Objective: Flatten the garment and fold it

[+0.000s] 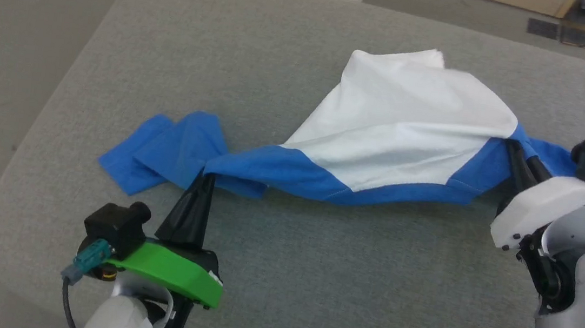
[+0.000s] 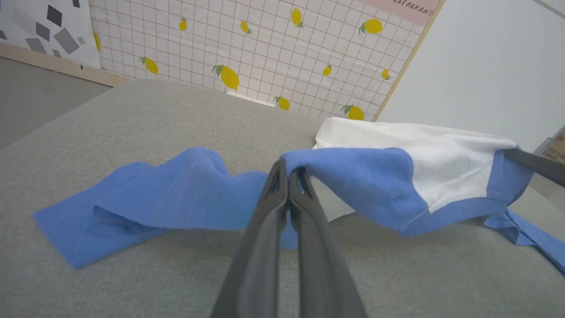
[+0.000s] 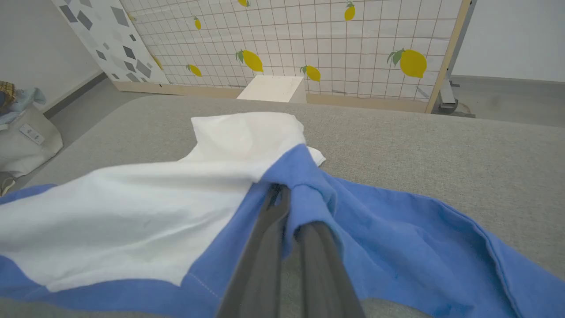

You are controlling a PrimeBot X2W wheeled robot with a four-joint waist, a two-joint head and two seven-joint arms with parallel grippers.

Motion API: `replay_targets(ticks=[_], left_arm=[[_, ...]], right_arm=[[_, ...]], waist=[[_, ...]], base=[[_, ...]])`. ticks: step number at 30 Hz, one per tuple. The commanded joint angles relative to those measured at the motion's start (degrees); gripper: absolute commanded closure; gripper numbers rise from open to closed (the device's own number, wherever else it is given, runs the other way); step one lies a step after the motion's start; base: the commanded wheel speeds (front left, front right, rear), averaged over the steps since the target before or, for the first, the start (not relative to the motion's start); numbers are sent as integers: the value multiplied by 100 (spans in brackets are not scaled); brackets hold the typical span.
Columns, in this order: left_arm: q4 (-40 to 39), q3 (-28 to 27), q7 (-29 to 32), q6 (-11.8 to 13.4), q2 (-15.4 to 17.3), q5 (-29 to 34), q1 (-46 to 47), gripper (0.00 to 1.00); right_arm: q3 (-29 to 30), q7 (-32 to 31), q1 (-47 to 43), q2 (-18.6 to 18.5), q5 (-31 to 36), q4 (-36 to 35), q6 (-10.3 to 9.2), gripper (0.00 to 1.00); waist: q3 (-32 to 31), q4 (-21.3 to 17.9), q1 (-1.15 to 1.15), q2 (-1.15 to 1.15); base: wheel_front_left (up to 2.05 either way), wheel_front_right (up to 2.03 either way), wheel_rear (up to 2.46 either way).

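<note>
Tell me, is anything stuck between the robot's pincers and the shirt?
No, nothing visible is in the way. The left pincer and the right pincer are each shut right on the blue cloth of the shirt, one near each end.

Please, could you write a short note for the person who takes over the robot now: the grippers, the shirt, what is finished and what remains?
Left gripper: shut on blue cloth of the shirt, next to the crumpled blue sleeve.
Right gripper: shut on blue cloth at the shirt's other end.
Shirt: strung between the two grippers over the grey table; its white body lies bunched behind, and the crumpled sleeve rests on the table.
Done: both grips taken.
Left: spread it flat, then fold it.
</note>
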State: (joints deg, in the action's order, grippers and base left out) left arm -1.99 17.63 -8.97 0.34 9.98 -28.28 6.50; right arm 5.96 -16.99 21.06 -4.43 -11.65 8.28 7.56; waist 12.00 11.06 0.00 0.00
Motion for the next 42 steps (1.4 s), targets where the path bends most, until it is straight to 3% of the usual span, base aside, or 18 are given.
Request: replay_targets(ticks=[1,14,23,29,42], left_arm=[[-87,-17,-37,45,44,-32,41,100],[-649,-60,415,129,13,-2,1271,100],[-463,-98,1089,138,-19,-72,2678,100],[129,-281,1504,133,134,-101,3742,100],[1509,-562,1971,242,310,-208,5273,100]], right_arm=[[21,67,-112,39,-68,-150,-8,100],[-238,124,314,149,-289,-1243,-8,100],[-406,-100,1326,154,-149,-1318,-8,100],[-448,-353,2200,126,-39,-893,-8,100],[-472,-521,3909,144,310,789,-8,100]], waist=[[-242,-275,0,0],[-703,-669,0,0],[-873,-824,0,0],[-890,-926,0,0],[-640,-1242,0,0]], base=[[0,0,0],[0,0,0],[0,0,0],[0,0,0],[0,0,0]])
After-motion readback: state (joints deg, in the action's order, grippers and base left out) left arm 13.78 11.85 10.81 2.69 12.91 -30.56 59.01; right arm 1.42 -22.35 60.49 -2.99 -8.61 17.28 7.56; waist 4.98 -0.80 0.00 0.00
